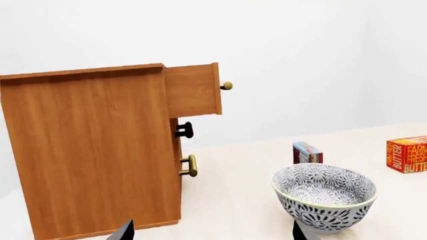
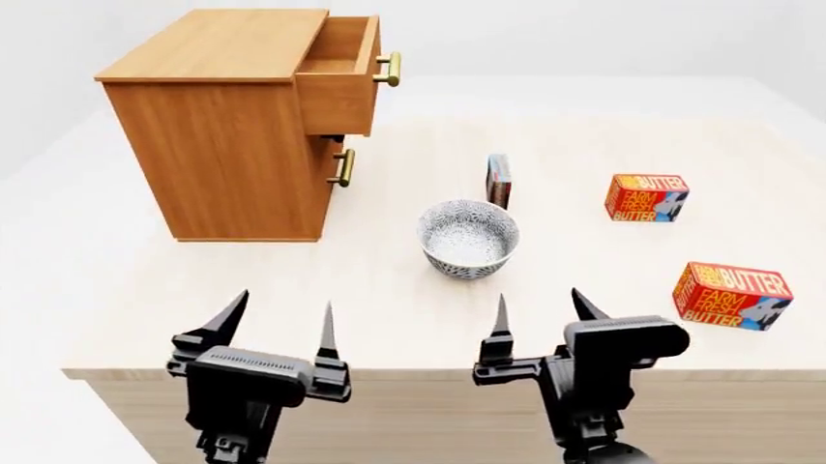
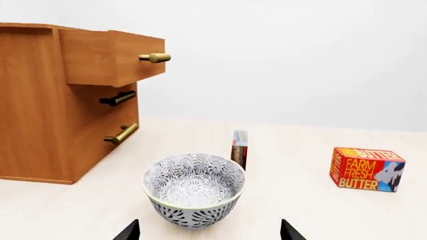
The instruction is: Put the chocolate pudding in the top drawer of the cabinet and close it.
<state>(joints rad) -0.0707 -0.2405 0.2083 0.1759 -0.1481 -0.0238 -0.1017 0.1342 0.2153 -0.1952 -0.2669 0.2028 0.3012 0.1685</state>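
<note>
The chocolate pudding (image 2: 498,180) stands on edge on the table behind the patterned bowl, a thin box with light blue edges, also seen as the pudding (image 3: 239,148) and the pudding (image 1: 307,153). The wooden cabinet (image 2: 220,126) stands at the back left with its top drawer (image 2: 339,77) pulled out. My left gripper (image 2: 277,324) and right gripper (image 2: 540,314) hover near the table's front edge, both open and empty, well short of the pudding. In the wrist views only the fingertips show, the left gripper (image 1: 210,231) and the right gripper (image 3: 209,231).
A patterned bowl (image 2: 469,238) sits mid-table in front of the pudding. Two Farm Fresh Butter boxes lie to the right, one butter box (image 2: 645,198) farther back and another butter box (image 2: 730,295) nearer. The lower drawer (image 2: 339,167) is shut.
</note>
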